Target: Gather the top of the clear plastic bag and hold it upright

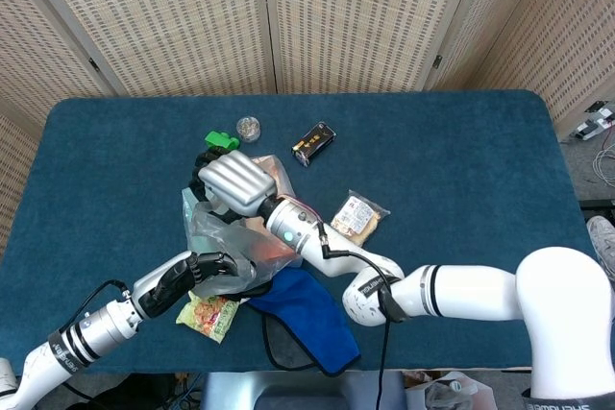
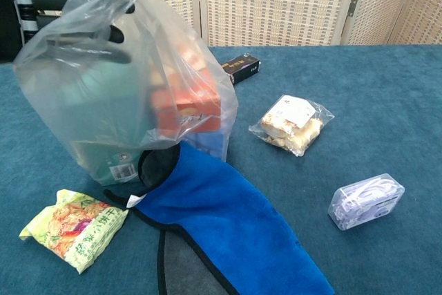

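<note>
Upright on the left part of the blue table, the clear plastic bag has the right hand over its gathered top, though whether that hand grips it cannot be fully made out. Its near side is gripped by the left hand. A blue cloth and a green snack packet are seen just beside its base.

The clear plastic bag is seen standing upright on the blue table, its crinkled, translucent film bulging around an orange box and darker packages inside. Its top is drawn together high at the upper left of the chest view, while its base is set against the edge of a blue cloth.
</note>
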Motion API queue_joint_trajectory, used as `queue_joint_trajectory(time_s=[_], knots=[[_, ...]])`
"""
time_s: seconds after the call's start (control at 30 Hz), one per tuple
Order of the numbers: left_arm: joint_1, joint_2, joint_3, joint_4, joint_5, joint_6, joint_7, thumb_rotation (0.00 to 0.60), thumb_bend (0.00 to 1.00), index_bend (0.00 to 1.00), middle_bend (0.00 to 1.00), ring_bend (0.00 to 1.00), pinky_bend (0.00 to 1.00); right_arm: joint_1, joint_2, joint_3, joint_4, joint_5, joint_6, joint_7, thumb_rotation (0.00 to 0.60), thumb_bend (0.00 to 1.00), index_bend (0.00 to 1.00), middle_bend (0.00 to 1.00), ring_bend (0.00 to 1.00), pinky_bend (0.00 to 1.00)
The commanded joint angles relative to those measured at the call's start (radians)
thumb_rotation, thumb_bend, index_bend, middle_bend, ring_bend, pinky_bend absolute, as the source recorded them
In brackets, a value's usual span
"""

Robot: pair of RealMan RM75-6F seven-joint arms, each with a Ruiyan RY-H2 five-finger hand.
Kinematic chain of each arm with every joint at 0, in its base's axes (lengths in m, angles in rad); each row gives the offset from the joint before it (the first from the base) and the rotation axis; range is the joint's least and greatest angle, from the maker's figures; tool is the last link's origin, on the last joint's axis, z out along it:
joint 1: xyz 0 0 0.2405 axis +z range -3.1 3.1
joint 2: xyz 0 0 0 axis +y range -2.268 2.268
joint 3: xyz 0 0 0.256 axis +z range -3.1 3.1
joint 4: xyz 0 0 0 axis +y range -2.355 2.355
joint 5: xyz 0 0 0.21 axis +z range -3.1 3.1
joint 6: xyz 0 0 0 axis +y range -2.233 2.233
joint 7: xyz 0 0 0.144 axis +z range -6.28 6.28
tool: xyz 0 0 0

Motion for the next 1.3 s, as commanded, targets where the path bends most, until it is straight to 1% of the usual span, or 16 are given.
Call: queue_joint_trajectory(time_s=[0.03,0.4,0.47,0.5,0.57,0.63,0.73,0.77,0.83,0.9,0.97,1.1,1.3], knots=[[0.0,-0.002,0.001,0.001,0.002,0.0,-0.002,0.078,0.09,0.38,0.31,0.3,0.16,-0.027,0.015,0.0,-0.009,-0.011,0.013,0.015,0.6,0.35,0.68,0.46,0.21,0.17],[0.002,0.002,0.008,-0.002,0.005,-0.001,-0.005,0.077,0.09,0.38,0.31,0.3,0.16,-0.134,0.105,-0.004,-0.06,-0.07,0.032,0.075,0.6,0.35,0.68,0.46,0.21,0.17],[0.002,0.004,0.008,-0.006,0.005,-0.002,-0.005,0.078,0.09,0.38,0.31,0.3,0.16,-0.15,0.119,0.0,-0.071,-0.082,0.029,0.092,0.6,0.34,0.68,0.44,0.21,0.17],[0.001,0.005,0.008,-0.008,0.004,-0.003,-0.005,0.079,0.09,0.38,0.31,0.3,0.16,-0.153,0.123,0.002,-0.074,-0.087,0.023,0.098,0.6,0.31,0.68,0.41,0.21,0.17],[-0.001,0.005,0.006,-0.011,0.002,-0.005,-0.006,0.079,0.09,0.38,0.31,0.3,0.16,-0.151,0.118,0.005,-0.073,-0.1,0.01,0.106,0.6,0.21,0.61,0.36,0.2,0.17],[-0.004,0.004,0.003,-0.015,0.0,-0.009,-0.004,0.078,0.09,0.38,0.31,0.3,0.16,-0.142,0.094,0.006,-0.063,-0.111,0.007,0.1,0.6,0.11,0.47,0.29,0.16,0.17],[-0.003,0.005,0.004,-0.021,0.0,-0.009,0.002,0.079,0.09,0.38,0.31,0.3,0.16,-0.117,0.041,0.007,-0.043,-0.105,0.02,0.067,0.6,0.03,0.26,0.21,0.1,0.16],[-0.002,0.006,0.004,-0.022,0.001,-0.01,0.004,0.079,0.09,0.38,0.31,0.3,0.16,-0.109,0.022,0.009,-0.034,-0.101,0.03,0.054,0.6,0.01,0.17,0.18,0.07,0.14],[-0.002,0.008,0.005,-0.024,0.001,-0.01,0.005,0.077,0.09,0.38,0.31,0.3,0.16,-0.095,-0.028,0.017,-0.014,-0.094,0.065,0.029,0.6,0.0,0.03,0.12,0.03,0.11],[-0.002,0.009,0.004,-0.025,0.001,-0.009,0.004,0.076,0.09,0.38,0.31,0.3,0.16,-0.087,-0.068,0.029,-0.001,-0.091,0.088,0.029,0.6,0.0,0.0,0.09,0.01,0.09],[-0.002,0.01,0.004,-0.025,0.001,-0.009,0.002,0.078,0.09,0.38,0.31,0.3,0.16,-0.082,-0.101,0.045,0.006,-0.09,0.098,0.043,0.6,0.0,0.0,0.07,0.0,0.07],[-0.002,0.014,0.005,-0.027,0.006,-0.006,-0.001,0.076,0.09,0.38,0.31,0.3,0.16,-0.081,-0.128,0.071,-0.004,-0.1,0.105,0.071,0.6,0.0,0.0,0.07,0.0,0.05],[0.002,0.02,0.008,-0.028,0.009,-0.001,-0.002,0.077,0.09,0.38,0.31,0.3,0.16,-0.111,-0.161,0.103,-0.009,-0.135,0.189,0.097,0.6,0.0,0.0,0.07,0.0,0.04]])
